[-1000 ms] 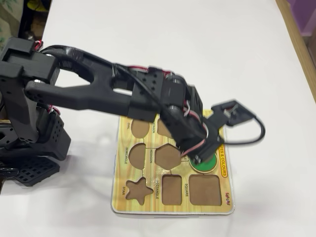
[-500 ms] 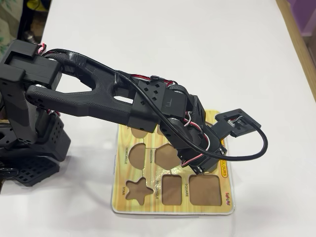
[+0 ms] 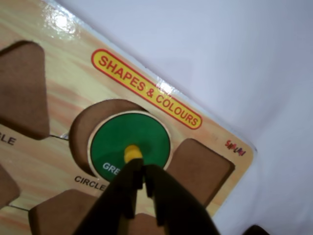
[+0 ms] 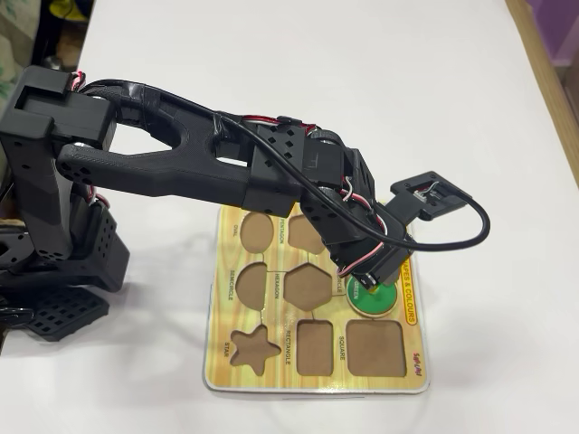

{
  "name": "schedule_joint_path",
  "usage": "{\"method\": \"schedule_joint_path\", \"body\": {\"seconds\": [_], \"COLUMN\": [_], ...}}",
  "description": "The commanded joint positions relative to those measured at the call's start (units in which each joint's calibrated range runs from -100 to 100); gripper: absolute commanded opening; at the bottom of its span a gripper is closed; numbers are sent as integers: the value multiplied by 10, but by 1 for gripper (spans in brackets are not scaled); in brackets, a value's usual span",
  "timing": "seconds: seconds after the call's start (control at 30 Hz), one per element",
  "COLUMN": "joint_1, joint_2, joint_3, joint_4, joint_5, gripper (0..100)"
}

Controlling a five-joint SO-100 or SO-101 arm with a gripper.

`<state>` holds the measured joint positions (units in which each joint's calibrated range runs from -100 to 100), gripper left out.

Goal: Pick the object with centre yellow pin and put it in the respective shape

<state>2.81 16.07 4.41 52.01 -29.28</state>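
A green circle piece (image 3: pixel 129 134) with a yellow centre pin (image 3: pixel 132 152) lies over the wooden shape board (image 3: pixel 63 93). It sits offset to the right of the round circle recess (image 3: pixel 83 129), leaving a brown crescent of the recess uncovered. My black gripper (image 3: pixel 139 164) enters the wrist view from the bottom and is shut beside the yellow pin. In the overhead view the green piece (image 4: pixel 375 300) shows at the board's right edge, partly hidden under the gripper (image 4: pixel 360 287). I cannot tell whether the piece rests on the board or hangs just above it.
The board (image 4: pixel 317 384) lies on a white table. It has empty recesses: triangle (image 3: pixel 22 88), square (image 3: pixel 200 169), star (image 4: pixel 252 349), rectangle (image 4: pixel 315 347), hexagon (image 4: pixel 308 286), oval (image 4: pixel 258 231). The arm's base (image 4: pixel 54 226) stands at the left.
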Motion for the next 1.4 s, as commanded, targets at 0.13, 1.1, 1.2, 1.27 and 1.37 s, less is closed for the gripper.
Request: {"method": "schedule_joint_path", "body": {"seconds": [0.13, 1.1, 1.2, 1.27, 1.37], "joint_1": [-14, 63, 58, 55, 52], "joint_2": [-8, -90, -73, -47, -17], "joint_3": [-9, 32, 30, 15, -1], "joint_4": [-8, -8, -8, -8, -7], "joint_5": [-3, 4, 3, 3, -2], "gripper": [1, 1, 1, 1, 1]}}
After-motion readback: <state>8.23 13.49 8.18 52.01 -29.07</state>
